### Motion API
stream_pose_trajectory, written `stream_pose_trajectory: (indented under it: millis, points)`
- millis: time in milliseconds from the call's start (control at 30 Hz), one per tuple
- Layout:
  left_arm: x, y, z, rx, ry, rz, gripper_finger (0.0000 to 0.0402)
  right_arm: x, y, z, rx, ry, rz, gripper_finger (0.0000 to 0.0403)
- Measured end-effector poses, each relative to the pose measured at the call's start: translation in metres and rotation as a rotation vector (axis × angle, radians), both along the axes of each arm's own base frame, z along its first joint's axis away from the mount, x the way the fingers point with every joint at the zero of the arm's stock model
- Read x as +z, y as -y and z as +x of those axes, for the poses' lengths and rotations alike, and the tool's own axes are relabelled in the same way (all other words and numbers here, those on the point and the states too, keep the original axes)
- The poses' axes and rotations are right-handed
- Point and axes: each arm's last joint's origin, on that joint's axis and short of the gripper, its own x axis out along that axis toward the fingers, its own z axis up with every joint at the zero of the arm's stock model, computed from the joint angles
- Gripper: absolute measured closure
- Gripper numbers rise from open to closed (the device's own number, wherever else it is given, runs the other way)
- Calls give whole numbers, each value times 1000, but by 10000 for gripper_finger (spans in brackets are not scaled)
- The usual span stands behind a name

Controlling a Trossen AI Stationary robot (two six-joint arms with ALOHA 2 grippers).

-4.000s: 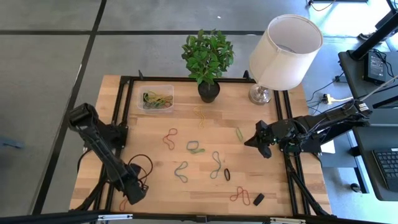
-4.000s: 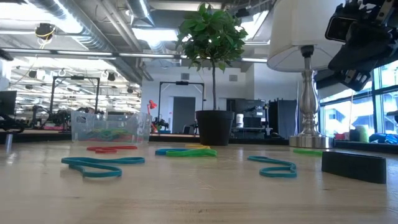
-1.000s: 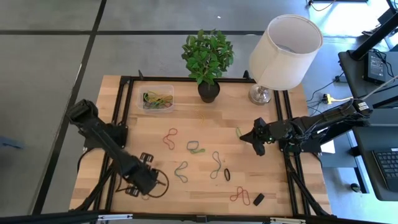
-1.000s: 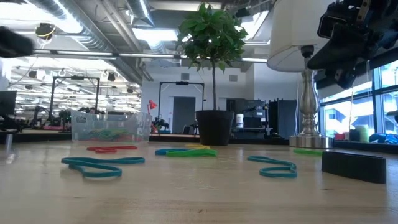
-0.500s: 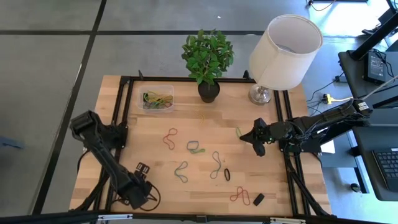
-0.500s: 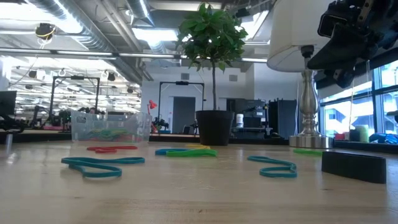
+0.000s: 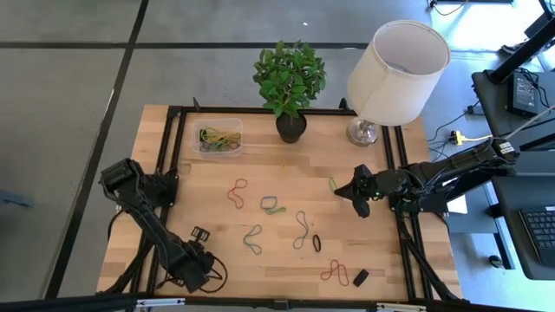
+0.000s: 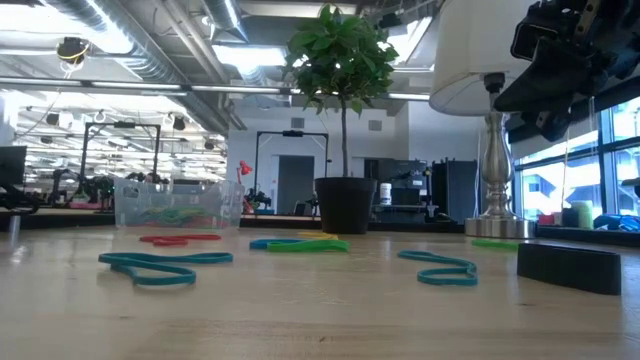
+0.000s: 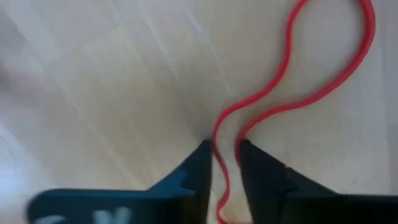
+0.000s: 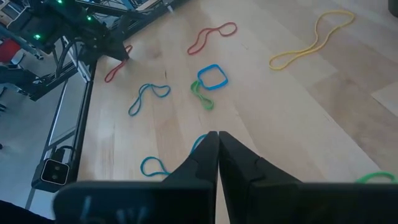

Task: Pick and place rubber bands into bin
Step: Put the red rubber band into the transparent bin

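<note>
Down at the bench's (image 7: 286,264) near left corner, our left fingers (image 9: 225,163) are closing around a red rubber band (image 9: 292,99) (it lies flat); our right fingers (image 10: 217,152) hover clenched, empty, bin (image 7: 217,139) far off.

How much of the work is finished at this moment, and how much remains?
Done: a few rubber bands already lie in the bin. In hand: the left gripper, low at the table's near left corner, straddles a red band, one strand between its fingers. Left: many bands on the wood, among them the yellow band and the blue-and-green pair. The right gripper waits shut and empty above the table's right side.
</note>
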Motion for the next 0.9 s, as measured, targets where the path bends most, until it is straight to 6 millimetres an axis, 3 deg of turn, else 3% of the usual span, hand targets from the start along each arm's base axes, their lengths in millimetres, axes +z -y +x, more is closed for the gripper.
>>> stream_pose_trajectory:
  millis: [133,267,433,700,900]
  points:
    - [0,-3,2,11,1,11,391,0,0,0,0,0,0,386]
    - [10,-12,6,76,0,2,399,0,0,0,0,0,0,386]
    - [51,-46,13,163,126,66,400,0,0,0,0,0,0,386]
    - [127,-144,9,382,453,304,400,0,0,0,-26,2,53,386]
    - [158,-216,12,509,615,476,400,0,0,0,-26,2,53,386]
